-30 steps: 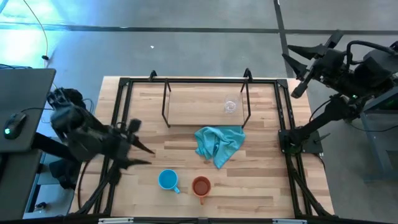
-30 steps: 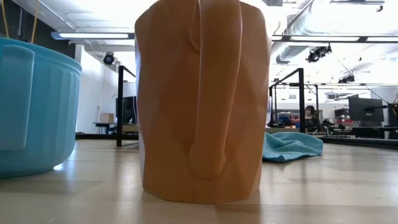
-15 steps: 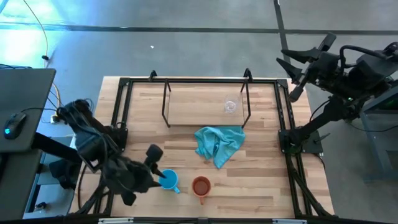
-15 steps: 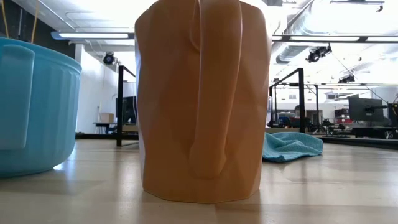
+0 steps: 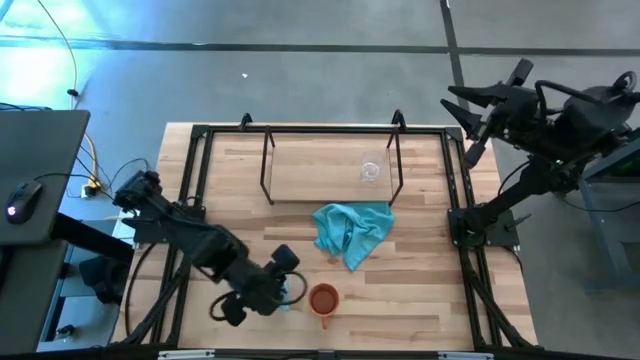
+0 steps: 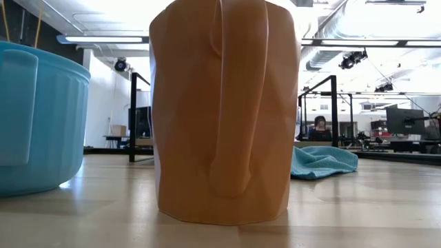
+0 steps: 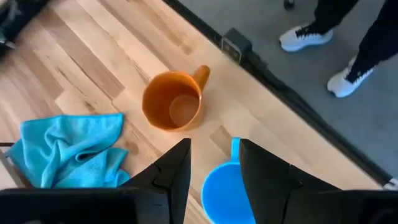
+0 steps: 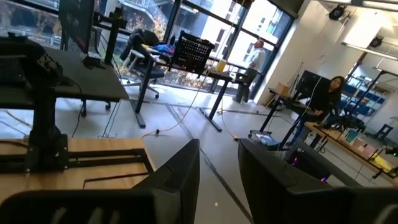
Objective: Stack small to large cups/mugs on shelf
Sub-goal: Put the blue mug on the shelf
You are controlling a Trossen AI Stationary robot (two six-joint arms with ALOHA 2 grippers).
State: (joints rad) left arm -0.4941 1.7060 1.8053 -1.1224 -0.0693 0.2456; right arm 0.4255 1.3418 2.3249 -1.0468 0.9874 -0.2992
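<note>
The blue mug [image 7: 225,190] stands at the near table edge beside the orange mug [image 5: 323,298]. My left gripper [image 7: 214,163] has swung across to hover over it, jaws open and empty, so I judge the pickup comes next. The right gripper [image 8: 217,163] waits off-table, open.

We see our right gripper's [image 8: 217,180] two dark fingers [image 8: 177,180] parted, a wooden table corner [image 8: 74,152] with black frame, desks, a black chair [image 8: 193,53], two people [image 8: 323,99] by tall windows.
</note>
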